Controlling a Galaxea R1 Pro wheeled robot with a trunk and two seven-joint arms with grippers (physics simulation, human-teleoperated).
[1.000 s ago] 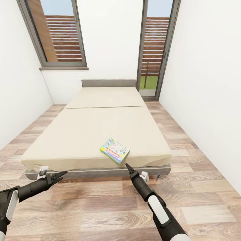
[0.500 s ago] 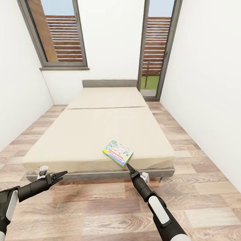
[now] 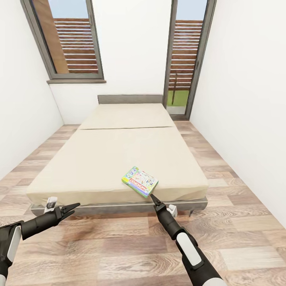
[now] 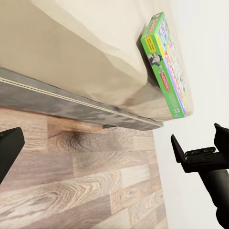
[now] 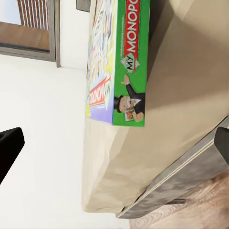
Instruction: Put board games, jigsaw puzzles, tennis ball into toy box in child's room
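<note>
One board game [image 3: 140, 181], a flat box with a green edge and cartoon art, lies near the foot edge of the bed [image 3: 107, 159] on its cream mattress. My right gripper [image 3: 151, 196] hovers just in front of the box's near corner, a little short of it. The right wrist view shows the board game [image 5: 119, 62] close ahead, with the fingers [image 5: 8, 148] wide apart and nothing between them. My left gripper [image 3: 74, 206] is open over the floor by the bed's left foot corner. The board game [image 4: 164, 62] also shows in the left wrist view.
The bed's dark grey frame [image 3: 119, 206] runs low across in front of both grippers. White walls close in on each side, leaving strips of wood floor [image 3: 222, 167] beside the bed. A window [image 3: 67, 39] and a glass door [image 3: 184, 59] stand at the far end.
The whole view has shifted slightly, so the bed and the board game sit a little nearer and further right. Both arms hold the same pose.
</note>
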